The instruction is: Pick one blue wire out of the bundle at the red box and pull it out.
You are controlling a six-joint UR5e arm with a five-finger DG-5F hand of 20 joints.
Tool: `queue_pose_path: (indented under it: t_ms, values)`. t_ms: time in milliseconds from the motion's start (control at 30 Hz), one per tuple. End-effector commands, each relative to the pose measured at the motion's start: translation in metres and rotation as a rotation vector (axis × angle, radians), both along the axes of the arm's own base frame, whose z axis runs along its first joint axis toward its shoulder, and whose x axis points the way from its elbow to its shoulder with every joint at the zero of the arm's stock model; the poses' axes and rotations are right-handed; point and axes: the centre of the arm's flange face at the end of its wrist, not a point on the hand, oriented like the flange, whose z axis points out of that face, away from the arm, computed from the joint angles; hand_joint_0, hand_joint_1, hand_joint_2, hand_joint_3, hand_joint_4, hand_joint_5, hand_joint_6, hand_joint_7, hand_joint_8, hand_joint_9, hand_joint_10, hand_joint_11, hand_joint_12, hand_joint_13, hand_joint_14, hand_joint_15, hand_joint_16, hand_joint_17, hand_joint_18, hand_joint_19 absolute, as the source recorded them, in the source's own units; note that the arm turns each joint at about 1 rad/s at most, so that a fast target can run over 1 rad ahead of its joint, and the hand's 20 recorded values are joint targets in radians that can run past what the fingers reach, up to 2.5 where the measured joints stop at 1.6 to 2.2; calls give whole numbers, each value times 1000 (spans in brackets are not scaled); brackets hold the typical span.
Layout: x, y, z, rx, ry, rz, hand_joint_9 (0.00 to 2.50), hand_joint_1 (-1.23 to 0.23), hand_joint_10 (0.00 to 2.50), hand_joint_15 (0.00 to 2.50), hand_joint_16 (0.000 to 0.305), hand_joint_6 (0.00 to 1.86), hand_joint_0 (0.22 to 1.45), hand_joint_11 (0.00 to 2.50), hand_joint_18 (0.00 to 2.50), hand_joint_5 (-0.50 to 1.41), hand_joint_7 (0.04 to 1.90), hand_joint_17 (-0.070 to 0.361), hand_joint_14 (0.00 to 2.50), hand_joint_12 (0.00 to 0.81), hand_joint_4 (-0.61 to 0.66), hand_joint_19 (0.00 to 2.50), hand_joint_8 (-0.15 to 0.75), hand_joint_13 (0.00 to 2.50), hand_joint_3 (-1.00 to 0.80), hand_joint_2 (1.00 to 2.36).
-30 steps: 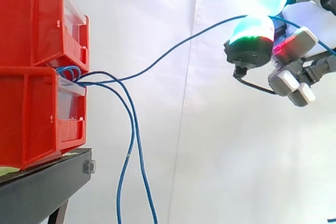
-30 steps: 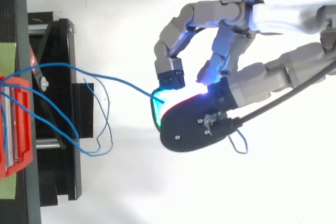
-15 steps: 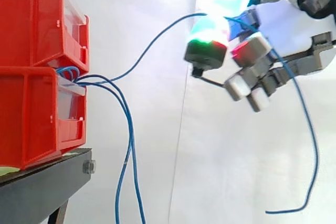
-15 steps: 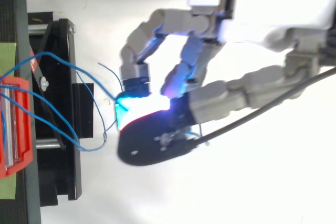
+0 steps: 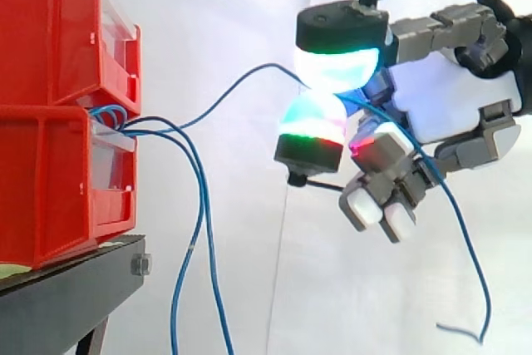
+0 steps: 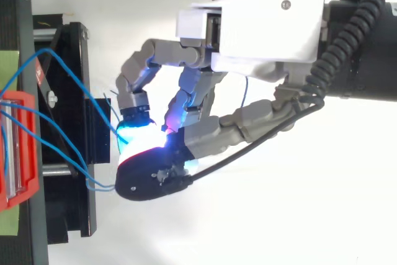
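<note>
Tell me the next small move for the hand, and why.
Probably draw the hand away from the red bins: the blue wire is pinched between its fingertips, but it hangs slack and its far end sits between the bins.

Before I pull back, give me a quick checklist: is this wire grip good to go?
1. Robot hand pinches the wire between its pads: ok.
2. One wire alone in the pinch, with the other wires hanging by the box: ok.
3. Wire taut toward the box: not ok, it is slack and curved.
4. Free end hangs loose below the robot hand: ok.
5. No snag inside the box: cannot tell.
</note>
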Motion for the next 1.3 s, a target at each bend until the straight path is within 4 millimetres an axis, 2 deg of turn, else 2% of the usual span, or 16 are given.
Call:
queue_pose_path:
  t_ms: [0, 133, 600, 667, 767, 900, 1267]
  values:
    - [-2, -1, -12, 4, 13, -3, 1141, -830, 10, 499, 61, 960, 641, 768, 933, -107, 1092, 137, 14, 475, -17, 432, 400, 918, 48, 1005]
    - [0, 1, -20, 5, -12, 0, 1135, -829, 8, 501, 61, 962, 644, 773, 932, -107, 1078, 137, 15, 476, -20, 432, 399, 917, 42, 1005]
    - [-2, -4, -22, 16, 1, -3, 1133, -827, 9, 505, 62, 964, 642, 765, 936, -107, 1073, 139, 15, 476, -23, 430, 400, 917, 57, 1003]
    - [-7, -2, -38, 13, 34, 5, 1128, -827, 10, 501, 62, 965, 643, 771, 936, -107, 1067, 139, 14, 478, -25, 429, 402, 917, 57, 1003]
    - [-10, -1, -47, 17, 48, 6, 1132, -827, 7, 500, 62, 965, 643, 770, 935, -106, 1062, 139, 13, 478, -27, 430, 400, 917, 57, 1003]
    - [-4, 4, -41, 51, -6, 3, 1130, -828, 7, 501, 62, 965, 644, 778, 935, -106, 1064, 139, 14, 478, -26, 430, 400, 916, 58, 1002]
    - [-7, 0, -42, 55, 8, -4, 1134, -828, 12, 501, 62, 966, 644, 775, 935, -106, 1056, 139, 15, 477, -28, 430, 406, 917, 57, 1002]
